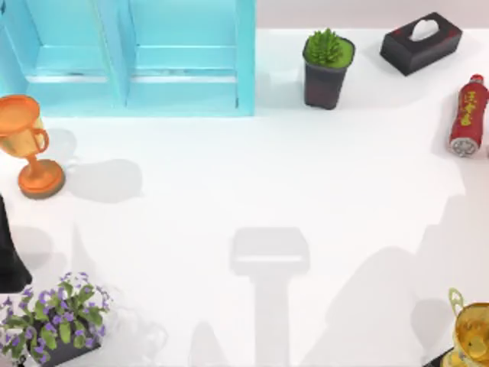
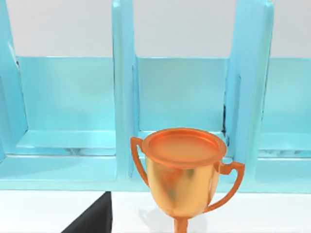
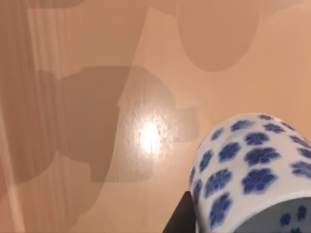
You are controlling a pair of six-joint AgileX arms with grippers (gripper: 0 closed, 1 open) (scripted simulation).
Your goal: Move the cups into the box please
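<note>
White blue-flowered cup (image 3: 252, 170) (tilted), orange goblet (image 1: 27, 141) beside blue box (image 1: 244, 57)

Top view bright, soft grey shadows across my white table (image 1: 252, 176). Right wrist view warm-tinted, glare spot beside blurred white blue-flowered cup (image 3: 248, 170).

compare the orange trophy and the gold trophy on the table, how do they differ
The orange trophy stands at the table's left edge, below the blue box; the gold trophy sits at the bottom right corner, partly cut off. One is orange, the other shiny gold. Both are handled goblets.
</note>
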